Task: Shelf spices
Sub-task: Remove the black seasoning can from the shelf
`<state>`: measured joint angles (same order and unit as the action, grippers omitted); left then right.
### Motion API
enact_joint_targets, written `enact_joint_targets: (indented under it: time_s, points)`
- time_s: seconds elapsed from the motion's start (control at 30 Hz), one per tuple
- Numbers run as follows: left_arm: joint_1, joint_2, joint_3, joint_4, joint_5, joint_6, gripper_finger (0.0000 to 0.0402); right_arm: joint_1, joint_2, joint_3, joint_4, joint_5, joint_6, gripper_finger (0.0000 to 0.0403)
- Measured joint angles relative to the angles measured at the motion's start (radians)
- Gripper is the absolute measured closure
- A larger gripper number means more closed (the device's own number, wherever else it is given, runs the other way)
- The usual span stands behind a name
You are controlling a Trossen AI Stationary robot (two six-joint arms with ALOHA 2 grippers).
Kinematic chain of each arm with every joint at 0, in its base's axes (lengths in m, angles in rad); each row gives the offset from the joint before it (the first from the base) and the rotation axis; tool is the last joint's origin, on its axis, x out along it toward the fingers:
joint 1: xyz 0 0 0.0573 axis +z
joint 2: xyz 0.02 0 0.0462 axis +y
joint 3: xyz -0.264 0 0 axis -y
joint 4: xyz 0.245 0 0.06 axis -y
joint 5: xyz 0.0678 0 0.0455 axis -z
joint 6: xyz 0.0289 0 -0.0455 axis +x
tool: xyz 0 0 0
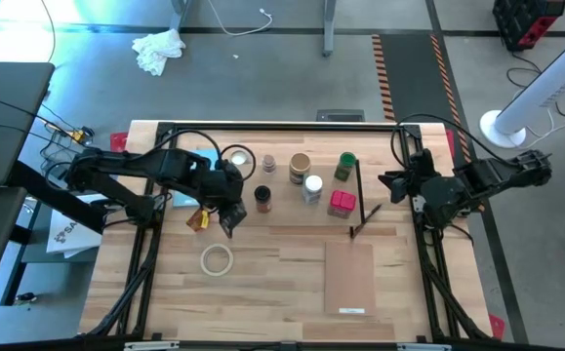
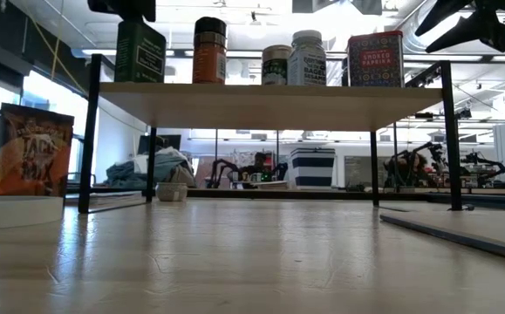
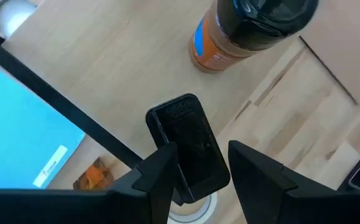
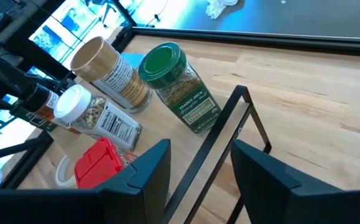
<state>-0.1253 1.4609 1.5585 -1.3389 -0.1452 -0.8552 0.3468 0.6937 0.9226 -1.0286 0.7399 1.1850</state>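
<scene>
Pale wood shelf [image 2: 269, 105]: plank top on thin black wire end frames, standing across the far half of the tabletop [image 1: 282, 292].
Spices: all seven stand upright on the shelf top.
Far row, left to right: pinkish-topped jar [image 1: 268, 163], tan-topped jar [image 1: 300, 166], green-topped jar [image 1: 345, 164].
Near row, left to right: black-topped dark green tin, dark-brown-topped jar [image 1: 262, 197], white-topped jar [image 1: 312, 185], red tin [image 1: 342, 202].
Spacing: the tan and white jars are just beside each other. The dark-brown jar stands apart on the left.
Left pincer [image 1: 229, 226]: hangs over the left part of the shelf, just near and left of the dark-brown jar. It is partly spread.
Right pincer [image 4: 199, 149]: spread and holding nothing, just right of the shelf's right end frame, facing the green-topped jar.
Orange packet [image 1: 197, 219]: just left of the left pincer.
Light-blue pad [image 3: 18, 112]: flat on the tabletop at the shelf's left end.
White tape ring [image 1: 217, 259]: flat on the tabletop, near side, below the left pincer.
Thin pale board [image 1: 348, 278]: flat on the near right of the tabletop.
</scene>
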Motion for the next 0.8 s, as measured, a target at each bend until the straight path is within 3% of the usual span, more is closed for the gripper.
enact_joint_targets:
  time_s: [0.4,0.8]
  points:
    - [0.008,0.011,0.022,-0.111,-0.059,-0.056,0.0254,0.000,0.000,0.000,0.001,0.019,-0.016,0.0237]
    - [0.011,0.011,0.022,-0.074,-0.083,-0.060,0.0255,0.000,0.000,0.000,0.001,0.028,0.022,0.0237]
